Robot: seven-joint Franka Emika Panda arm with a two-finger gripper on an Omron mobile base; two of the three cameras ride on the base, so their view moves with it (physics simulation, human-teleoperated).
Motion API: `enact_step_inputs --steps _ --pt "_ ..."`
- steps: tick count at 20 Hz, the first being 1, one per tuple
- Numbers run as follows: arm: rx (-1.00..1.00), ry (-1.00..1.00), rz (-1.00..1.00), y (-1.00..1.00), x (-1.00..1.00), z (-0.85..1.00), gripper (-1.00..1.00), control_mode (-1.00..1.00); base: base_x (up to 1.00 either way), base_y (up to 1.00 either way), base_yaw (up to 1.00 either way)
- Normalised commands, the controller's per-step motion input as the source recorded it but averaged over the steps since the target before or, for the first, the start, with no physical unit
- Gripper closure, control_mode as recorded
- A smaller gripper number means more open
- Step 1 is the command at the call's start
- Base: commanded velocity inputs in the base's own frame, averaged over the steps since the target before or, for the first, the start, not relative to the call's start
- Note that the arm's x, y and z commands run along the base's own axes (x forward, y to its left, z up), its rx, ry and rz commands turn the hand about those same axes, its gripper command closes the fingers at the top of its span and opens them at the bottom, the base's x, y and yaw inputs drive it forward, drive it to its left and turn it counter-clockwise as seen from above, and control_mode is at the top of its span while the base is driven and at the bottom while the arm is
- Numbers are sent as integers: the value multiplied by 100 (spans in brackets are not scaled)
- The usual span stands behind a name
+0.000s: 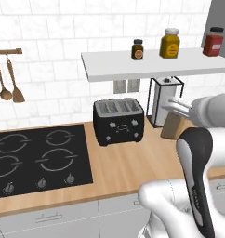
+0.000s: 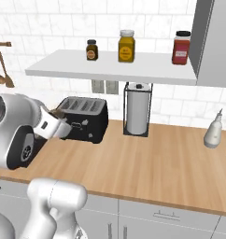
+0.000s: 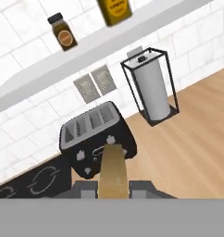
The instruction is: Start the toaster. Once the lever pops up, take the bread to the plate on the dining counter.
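Observation:
The black toaster (image 1: 119, 122) (image 2: 85, 120) (image 3: 93, 134) stands on the wood worktop by the wall, its silvery slots looking empty. My gripper (image 1: 176, 113) (image 3: 114, 186) is shut on the brown bread (image 1: 172, 128) (image 3: 113, 169), held edge-on above the worktop, in front of and to the right of the toaster. In the right base view only a brown corner of the bread (image 2: 57, 113) peeks past the hand. The plate and the dining counter are out of view.
A paper towel roll in a black wire holder (image 1: 164, 100) (image 2: 137, 114) (image 3: 152, 88) stands right of the toaster. A white shelf (image 1: 156, 65) with jars hangs above. A black cooktop (image 1: 40, 158) lies left. A pale bottle (image 2: 213, 130) stands far right.

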Motion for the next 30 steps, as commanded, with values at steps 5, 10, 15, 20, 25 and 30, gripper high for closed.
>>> enact_step_inputs --steps 5,10,15,20,25,30 --pt "-19 0 0 0 -44 -11 100 -100 0 0 0" --pt "0 0 0 0 0 0 100 100 -100 0 0" --pt "0 0 0 0 0 0 100 100 -98 0 0" --pt "0 0 0 0 0 0 100 100 -56 0 -17" --pt "0 0 0 0 0 0 100 100 -6 -11 -75" --pt "0 0 0 0 0 0 100 100 0 -6 -97"
